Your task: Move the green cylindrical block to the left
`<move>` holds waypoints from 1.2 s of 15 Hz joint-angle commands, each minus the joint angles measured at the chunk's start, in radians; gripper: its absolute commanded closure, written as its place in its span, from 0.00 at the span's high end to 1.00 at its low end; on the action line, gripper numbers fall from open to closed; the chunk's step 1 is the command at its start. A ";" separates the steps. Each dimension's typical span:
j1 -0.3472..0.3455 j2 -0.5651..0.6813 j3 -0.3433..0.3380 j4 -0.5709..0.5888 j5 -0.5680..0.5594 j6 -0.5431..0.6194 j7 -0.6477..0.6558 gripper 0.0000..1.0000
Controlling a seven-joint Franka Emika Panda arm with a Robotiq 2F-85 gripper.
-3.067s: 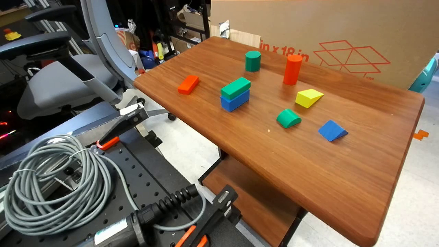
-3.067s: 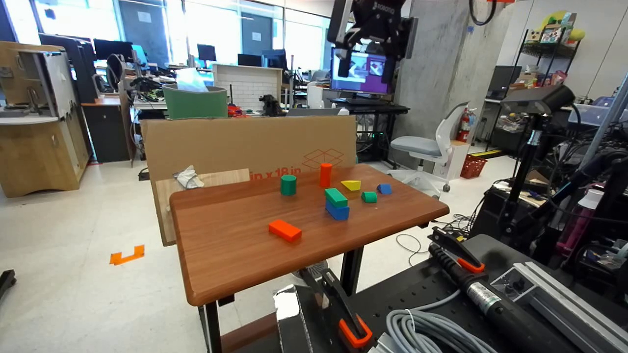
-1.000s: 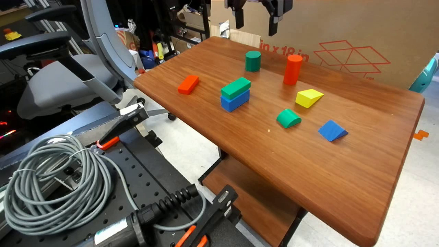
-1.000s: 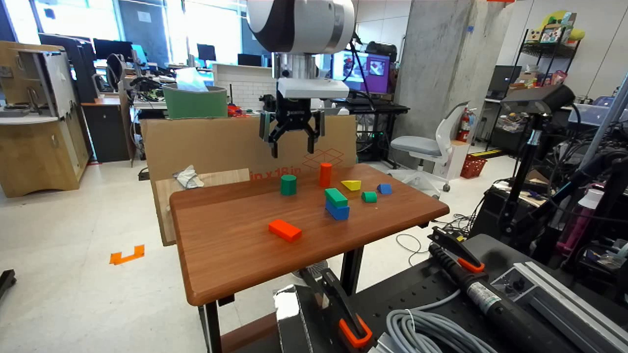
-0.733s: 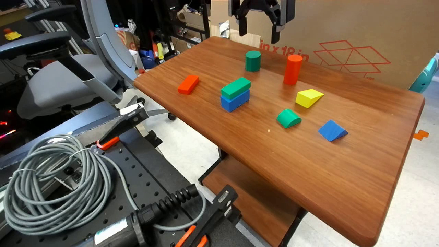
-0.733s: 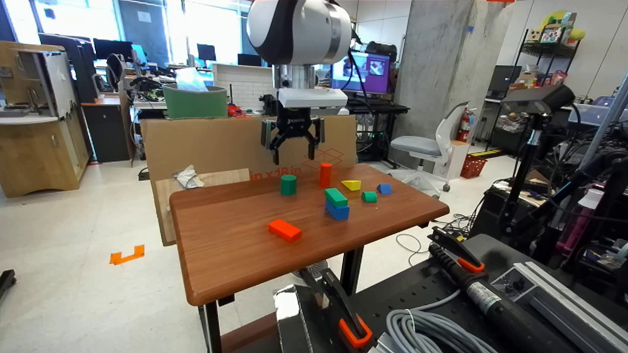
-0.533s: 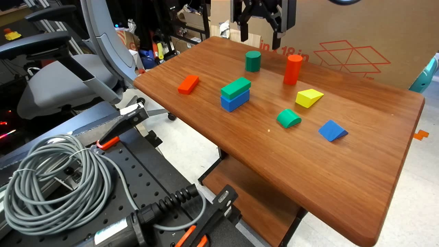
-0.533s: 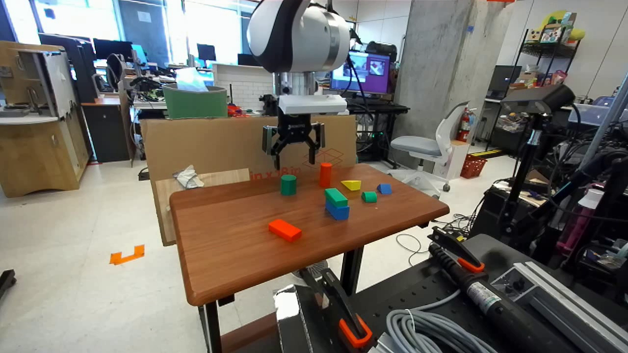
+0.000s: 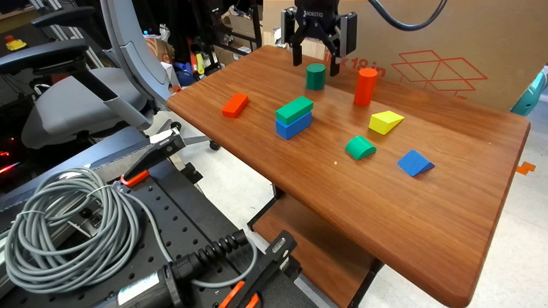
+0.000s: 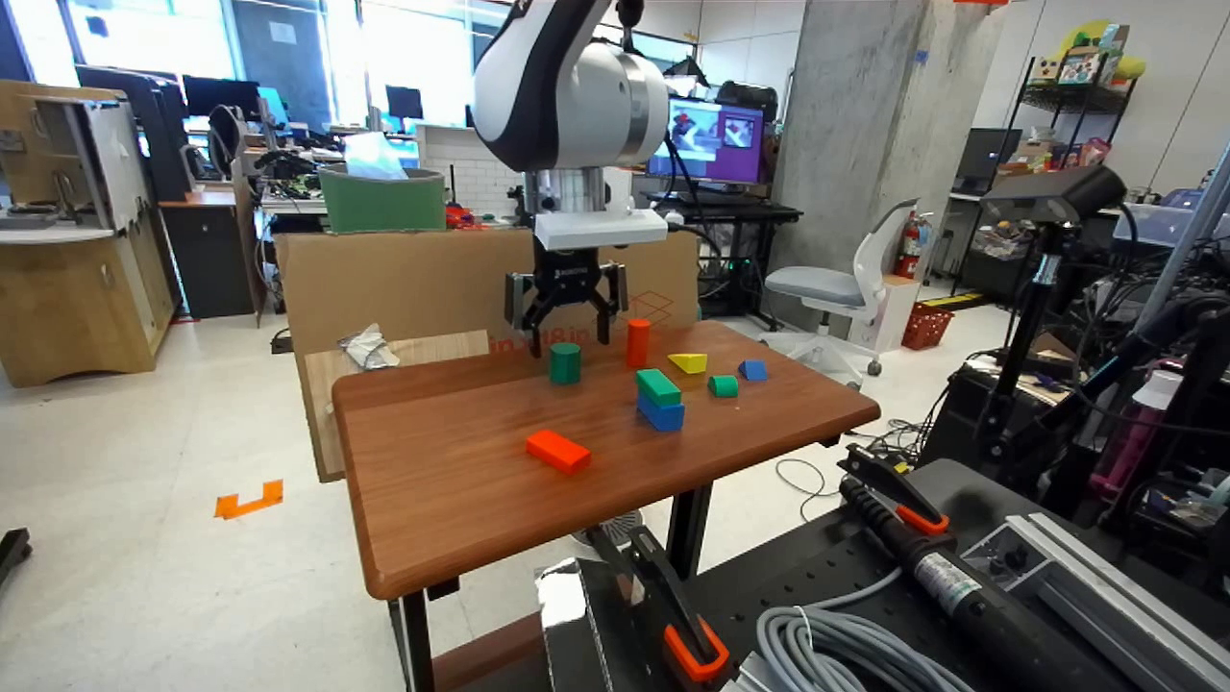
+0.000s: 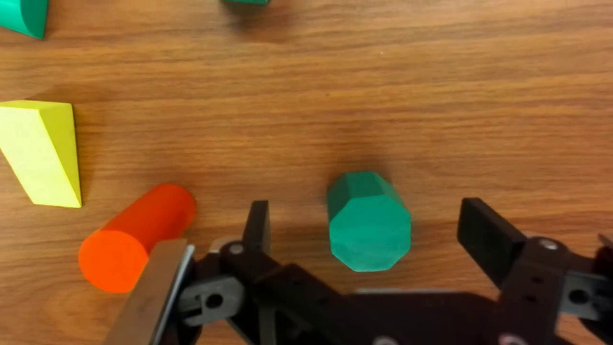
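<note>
The gripper, its two fingers spread wide, hangs over the green octagonal cylinder.
From where I stand, I see it upright on the brown wooden surface, near the taller orange-red cylinder. In the wrist view the green one appears between the two fingers, with a gap at each side.

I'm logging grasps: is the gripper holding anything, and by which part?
Nothing is held: the gripper is open, and in the wrist view table shows between each finger and the green cylindrical block.
</note>
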 commanded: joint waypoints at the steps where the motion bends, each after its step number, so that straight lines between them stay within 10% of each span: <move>1: 0.032 0.035 -0.020 0.050 -0.024 -0.045 0.009 1.00; 10: 0.068 0.046 -0.051 0.100 -0.106 -0.067 0.010 0.20; 18: 0.081 -0.052 -0.009 -0.012 -0.113 -0.037 -0.041 0.17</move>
